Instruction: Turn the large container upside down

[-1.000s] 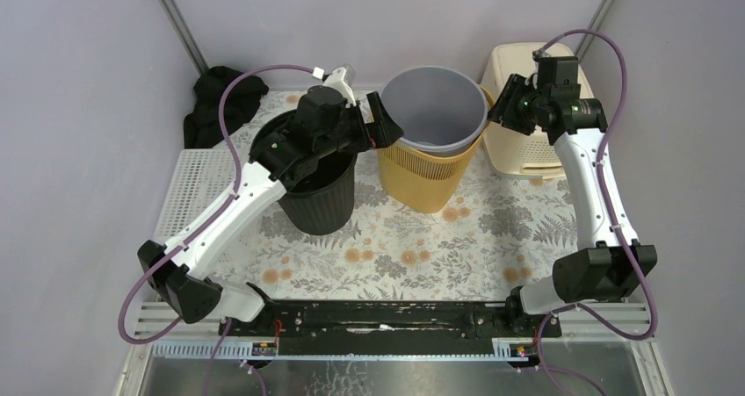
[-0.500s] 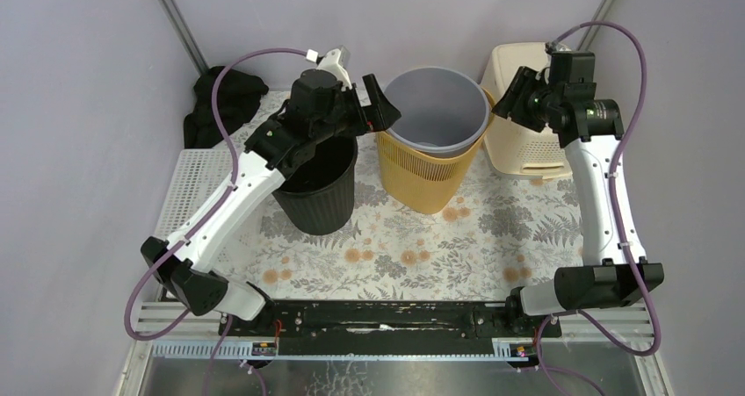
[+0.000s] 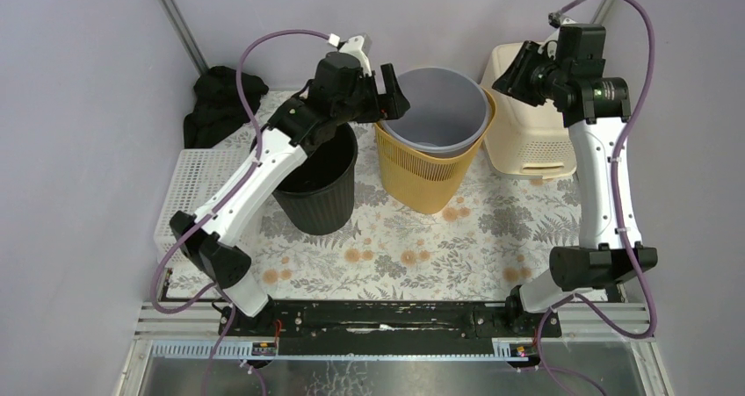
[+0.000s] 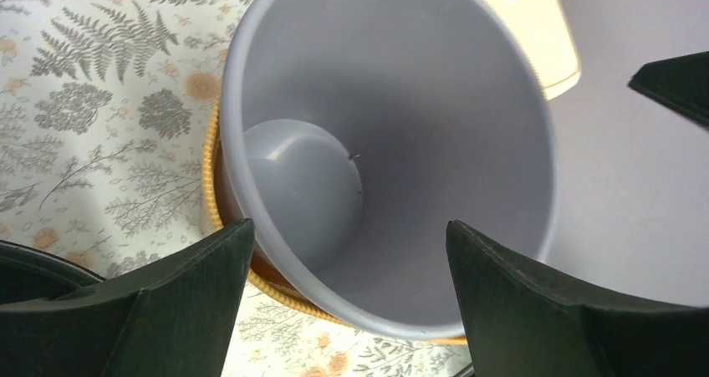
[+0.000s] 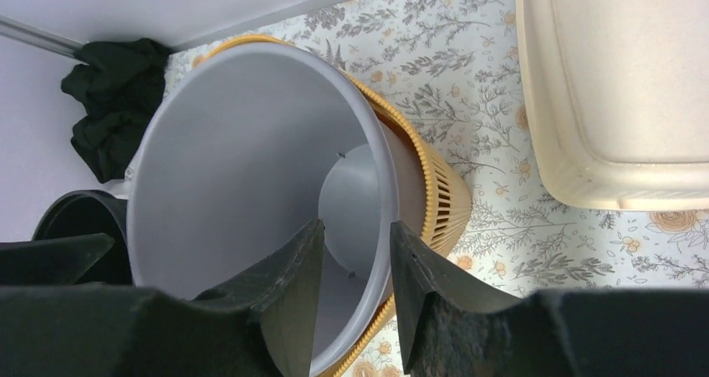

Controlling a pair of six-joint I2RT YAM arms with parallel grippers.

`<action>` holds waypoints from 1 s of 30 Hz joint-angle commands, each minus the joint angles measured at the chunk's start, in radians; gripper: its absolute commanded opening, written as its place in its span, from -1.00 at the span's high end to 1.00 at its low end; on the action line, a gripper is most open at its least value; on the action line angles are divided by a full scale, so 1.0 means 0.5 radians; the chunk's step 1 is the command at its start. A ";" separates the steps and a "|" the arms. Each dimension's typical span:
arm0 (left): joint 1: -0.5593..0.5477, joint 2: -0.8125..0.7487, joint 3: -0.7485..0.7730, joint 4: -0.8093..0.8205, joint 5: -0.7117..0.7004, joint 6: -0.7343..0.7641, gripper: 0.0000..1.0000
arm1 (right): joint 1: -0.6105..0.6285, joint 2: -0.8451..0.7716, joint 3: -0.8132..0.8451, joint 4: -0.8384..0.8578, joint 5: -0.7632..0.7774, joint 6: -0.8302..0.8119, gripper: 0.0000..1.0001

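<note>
Floral-print tabletop (image 3: 395, 238) under lilac walls (image 3: 88, 106) (left gripper (image 4: 347, 226) agape, right gripper (image 5: 355, 225) barely ajar, both empty)

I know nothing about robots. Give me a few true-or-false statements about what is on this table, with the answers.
1. The grey plastic bucket sits nested inside the yellow slatted basket. True.
2. The bucket is stuffed with clothes. False: it is empty.
3. The left hand has its fingers spread wide apart. True.
4. The black ribbed bin lies on its side. False: it stands upright with its mouth up.
5. A crumpled black cloth lies at the far left corner. True.
</note>
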 commanded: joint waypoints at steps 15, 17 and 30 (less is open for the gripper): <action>-0.081 0.185 0.183 -0.239 -0.210 0.158 -0.82 | 0.041 0.349 0.260 -0.255 -0.045 -0.163 0.13; -0.086 0.190 0.190 -0.250 -0.224 0.166 -0.82 | 0.068 0.361 0.268 -0.274 -0.019 -0.177 0.13; -0.099 0.272 0.277 -0.339 -0.269 0.214 -0.82 | 0.238 0.428 0.335 -0.404 0.257 -0.240 0.21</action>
